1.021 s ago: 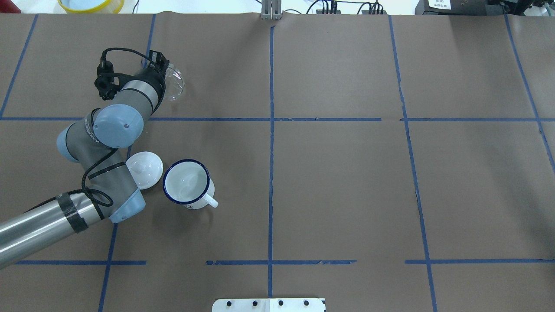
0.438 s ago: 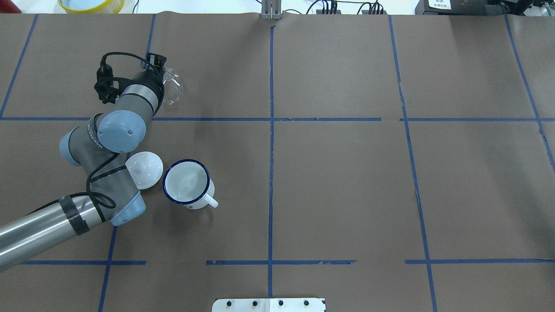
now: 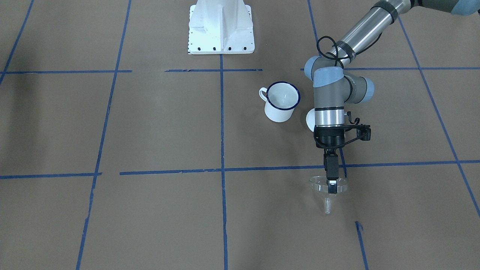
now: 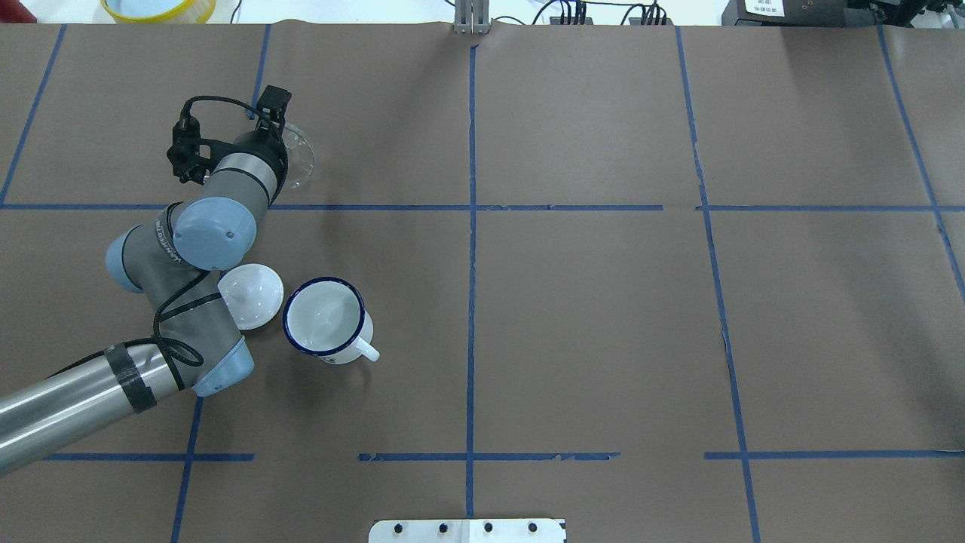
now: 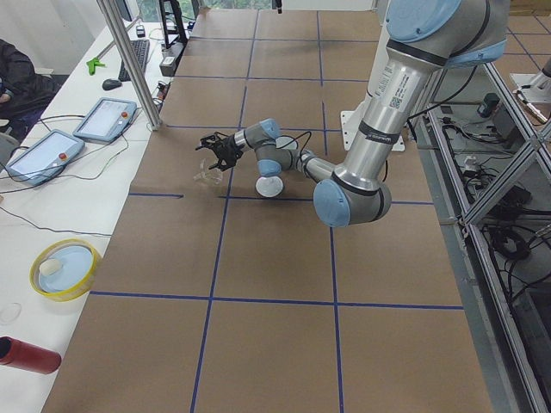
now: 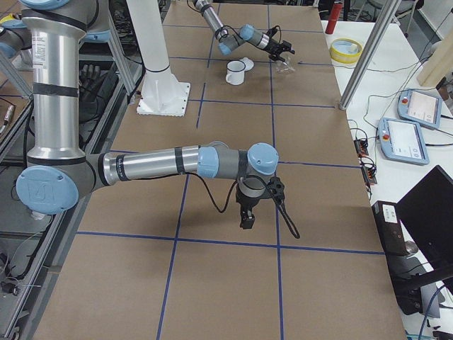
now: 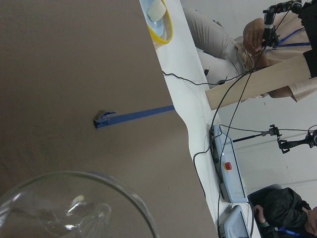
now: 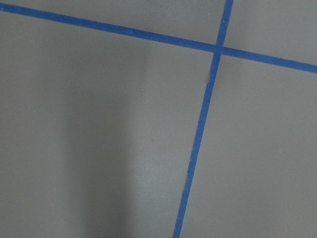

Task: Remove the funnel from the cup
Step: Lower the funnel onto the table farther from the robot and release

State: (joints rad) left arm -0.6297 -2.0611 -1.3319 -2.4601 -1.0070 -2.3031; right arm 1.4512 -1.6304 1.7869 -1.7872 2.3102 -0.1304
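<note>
1. Table (image 4: pixel 603 302): brown paper gridded with blue tape carries everything, and all the work sits on the robot's left-hand side.
2. Left arm (image 4: pixel 203 222): it reaches forward past the cup (image 4: pixel 324 317) with the wrist slanting forward. We judge it has set the funnel (image 3: pixel 327 204) down and is letting it go.
3. Right arm (image 6: pixel 156 163): it hangs low over the paper, well apart from the work, we think to stay out of the way. Its right gripper (image 6: pixel 247 219) shows only from the side, so we cannot tell whether it is wide or closed.
4. Cup: upright with nothing inside it, so we count the removal itself as done.
5. Lid (image 4: pixel 252 294): white and domed, it lies just beside the cup, partly under the arm.
6. Funnel: out of the cup and well apart from it, tipped on its side, low down by the paper. We cannot tell whether the tip touches.
7. Left gripper (image 3: pixel 332 186): it is opening wide at the bowl's rim, letting the funnel go.
</note>
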